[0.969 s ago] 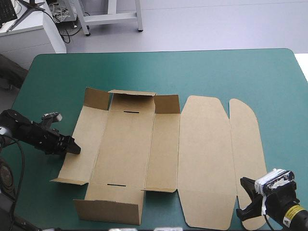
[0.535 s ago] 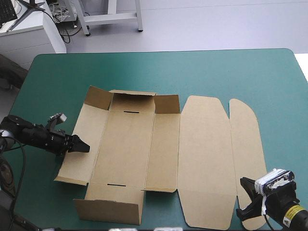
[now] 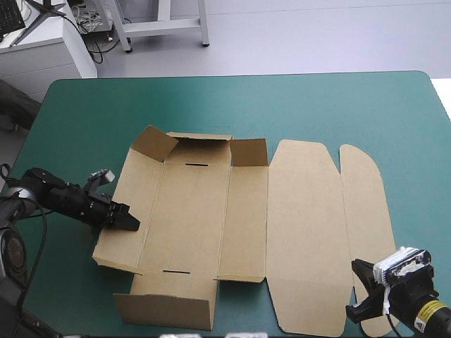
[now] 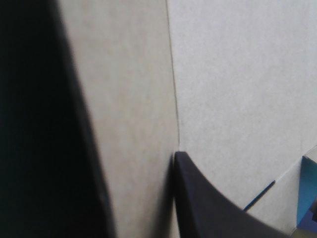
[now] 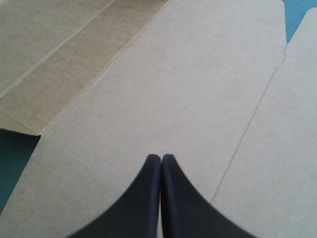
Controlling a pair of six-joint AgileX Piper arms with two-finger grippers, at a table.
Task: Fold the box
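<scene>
Your left gripper has shoved the box rightward, fingers clamped on its lifted left wall. The box lies mostly flat on the table. Your right gripper, fingers together, hovers over the lid.

Looking down on a table under a teal-green cover, rounding off at both far corners. Seeing a pale grey floor spreading beyond the far edge, taking soft, even light. Finding a white frame standing there toward the far left, and a white cabinet sitting just beside the table's far left corner.
</scene>
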